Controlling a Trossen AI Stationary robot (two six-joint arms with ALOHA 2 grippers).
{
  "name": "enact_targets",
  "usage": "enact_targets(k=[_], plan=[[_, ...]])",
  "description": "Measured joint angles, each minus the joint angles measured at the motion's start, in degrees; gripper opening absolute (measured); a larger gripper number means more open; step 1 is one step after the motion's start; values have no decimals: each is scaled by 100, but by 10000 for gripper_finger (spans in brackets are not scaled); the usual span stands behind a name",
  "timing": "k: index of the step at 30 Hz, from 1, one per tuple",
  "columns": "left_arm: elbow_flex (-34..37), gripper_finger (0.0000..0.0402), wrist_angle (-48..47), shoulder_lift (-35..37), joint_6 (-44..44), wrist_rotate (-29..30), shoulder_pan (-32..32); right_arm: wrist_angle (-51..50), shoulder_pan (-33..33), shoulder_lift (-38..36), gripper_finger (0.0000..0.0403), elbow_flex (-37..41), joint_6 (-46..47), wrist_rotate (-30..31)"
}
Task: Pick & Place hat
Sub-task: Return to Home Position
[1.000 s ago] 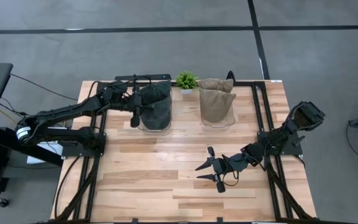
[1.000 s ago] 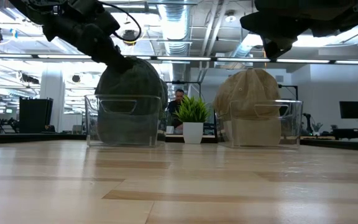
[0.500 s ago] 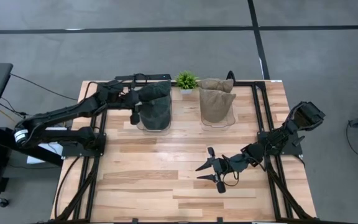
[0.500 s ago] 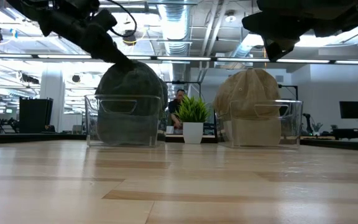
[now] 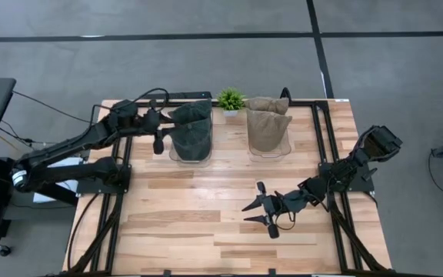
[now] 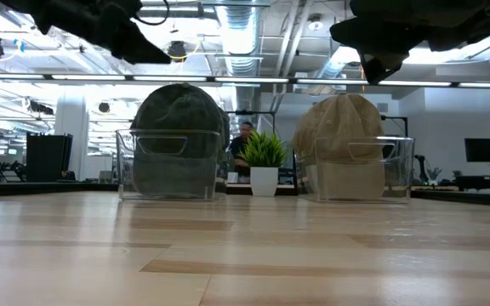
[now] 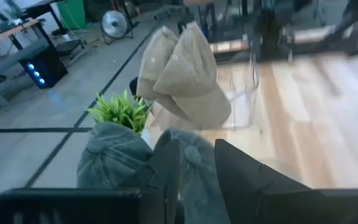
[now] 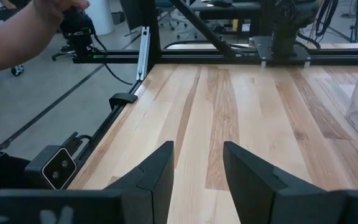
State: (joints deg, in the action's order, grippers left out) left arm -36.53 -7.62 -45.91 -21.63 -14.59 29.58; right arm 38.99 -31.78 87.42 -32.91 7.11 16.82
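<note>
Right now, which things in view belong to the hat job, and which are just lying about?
Job: black caps in the left bin; brown caps in the right bin; left gripper, raised beside that left bin; right gripper, over the table.
Lying about: potted plant between the bins.

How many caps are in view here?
4. Two dark caps sit in the left bin; two tan caps in the right bin. Others beneath could be hidden.
</note>
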Motion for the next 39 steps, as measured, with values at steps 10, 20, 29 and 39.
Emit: enact_targets(k=[10, 20, 29, 39], plan=[[427, 97, 31, 785, 2355, -687, -1016, -157, -195, 0, 128, -2, -4, -25], [2169, 97, 2189, 1341, 3851, -58, -3573, -348, 46, -45, 128, -2, -470, 10], [2939, 97, 2958, 1692, 3856, 1671, -4763, -342, -42, -1246, 128, 126, -404, 20], [2948, 97, 3217, 2021, 3841, 1298, -4823, -1545, -679, -3970, 128, 762, -699, -22]])
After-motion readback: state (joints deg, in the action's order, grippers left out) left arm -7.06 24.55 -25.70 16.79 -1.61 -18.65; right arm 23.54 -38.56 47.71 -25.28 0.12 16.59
